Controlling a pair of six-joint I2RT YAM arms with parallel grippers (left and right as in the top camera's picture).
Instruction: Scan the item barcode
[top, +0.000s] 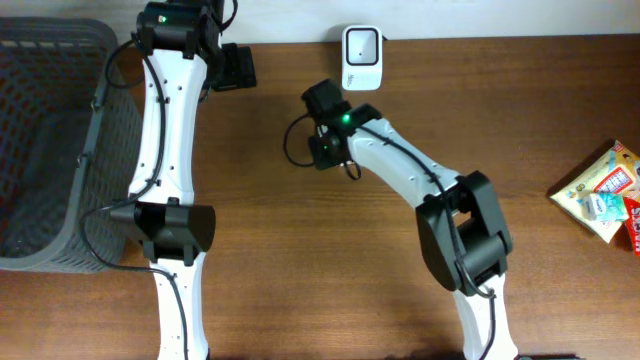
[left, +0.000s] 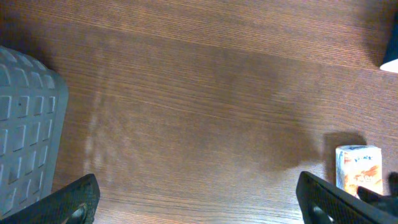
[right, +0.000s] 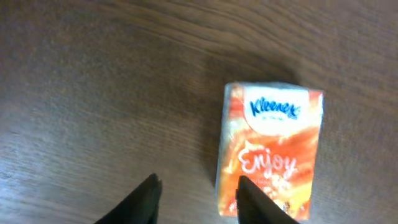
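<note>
Overhead: left arm (top: 165, 130) stretched straight; right arm (top: 400, 165) bent, wrist near scanner (top: 360, 45).
Left wrist: left gripper (left: 199, 208) spread wide, empty; tissue pack (left: 357, 171) beside one fingertip.
Right wrist: right gripper (right: 199, 199) jaws apart, wood and the tissue pack's left edge between; tissue pack mostly outside one finger.

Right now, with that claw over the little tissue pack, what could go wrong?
The right gripper sits off to one side of the Kleenex pack: bare wood shows between its fingers, and one finger overlaps the pack's edge. Closing there may miss or shove it. Also, only the printed front faces up; no barcode shows, so the scanner might read nothing unless the pack gets turned.
</note>
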